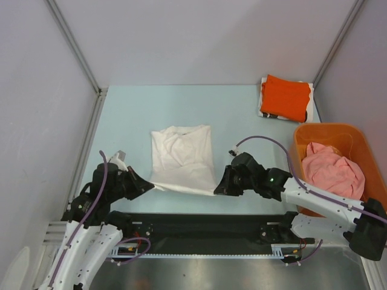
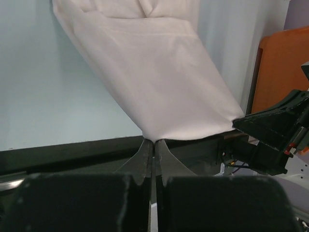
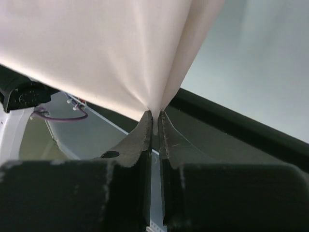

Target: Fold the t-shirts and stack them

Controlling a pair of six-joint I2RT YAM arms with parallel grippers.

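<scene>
A white t-shirt (image 1: 182, 156) lies partly folded in the middle of the table, its near hem lifted and stretched between both grippers. My left gripper (image 1: 150, 186) is shut on the hem's left corner, the cloth (image 2: 154, 82) fanning up from the closed tips (image 2: 154, 141). My right gripper (image 1: 219, 191) is shut on the right corner, the white cloth (image 3: 111, 53) rising from its tips (image 3: 154, 114). A folded orange t-shirt (image 1: 285, 96) lies at the back right on another folded white garment. A crumpled pink t-shirt (image 1: 332, 172) sits in the orange basket (image 1: 357, 136).
The basket stands at the right edge beside my right arm; its orange wall (image 2: 280, 72) shows in the left wrist view. A black rail (image 1: 199, 226) runs along the near table edge. Grey walls enclose the table on the left, back and right.
</scene>
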